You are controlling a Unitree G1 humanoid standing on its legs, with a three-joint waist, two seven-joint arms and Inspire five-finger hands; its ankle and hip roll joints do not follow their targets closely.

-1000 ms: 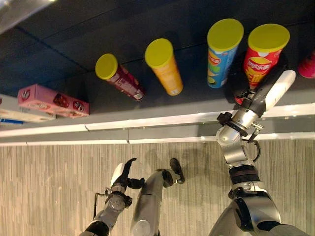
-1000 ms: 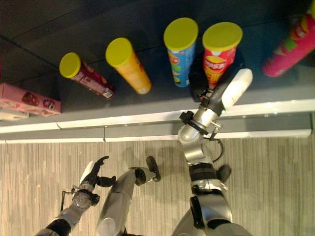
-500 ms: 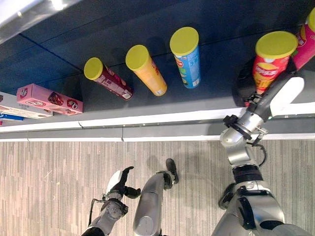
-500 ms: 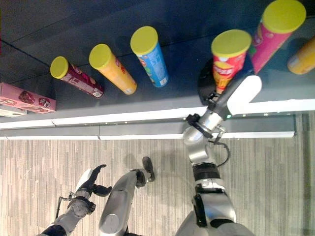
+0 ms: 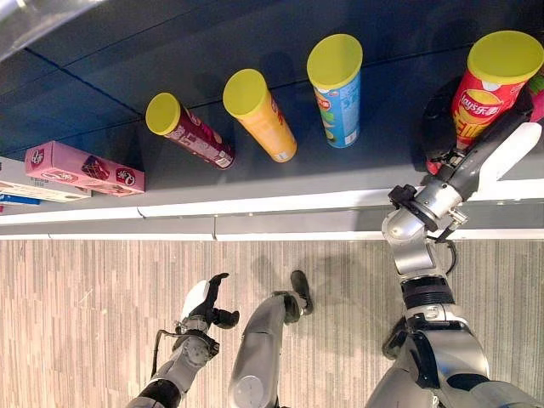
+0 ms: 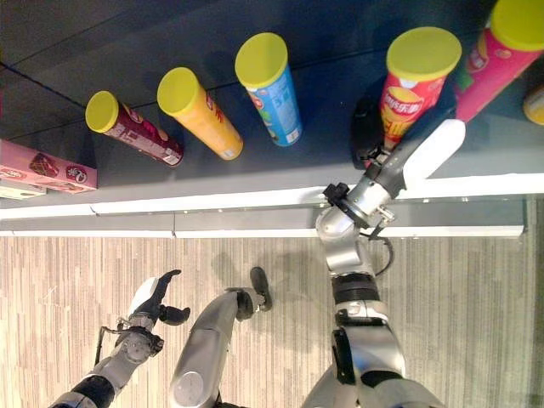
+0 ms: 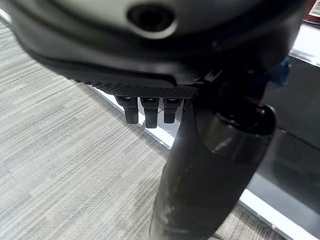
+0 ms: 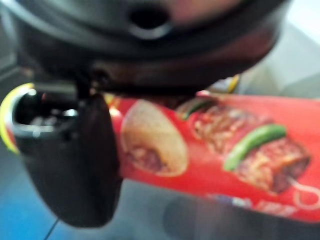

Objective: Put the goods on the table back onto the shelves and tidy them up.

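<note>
A red crisp can (image 5: pixel 491 95) with a yellow lid stands on the dark shelf board (image 5: pixel 357 174). My right hand (image 5: pixel 473 161) is shut on its upper part. In the right wrist view my thumb (image 8: pixel 70 160) lies across the red can (image 8: pixel 225 160). To its left stands a blue can (image 5: pixel 337 92), and a pink can (image 6: pixel 501 51) is close on its right. My left hand (image 5: pixel 204 304) hangs low over the floor, fingers relaxed and holding nothing; its fingers (image 7: pixel 145 112) show in the left wrist view.
An orange can (image 5: pixel 262 117) and a maroon can (image 5: pixel 191 136) stand further left on the same shelf, with a pink box (image 5: pixel 81 170) at the far left. A white strip (image 5: pixel 255 206) marks the shelf's front edge. Striped floor lies below.
My right hand has carried the red can to the right, away from the blue can and up to the pink one. The camera view has shifted. The left hand hardly moved.
</note>
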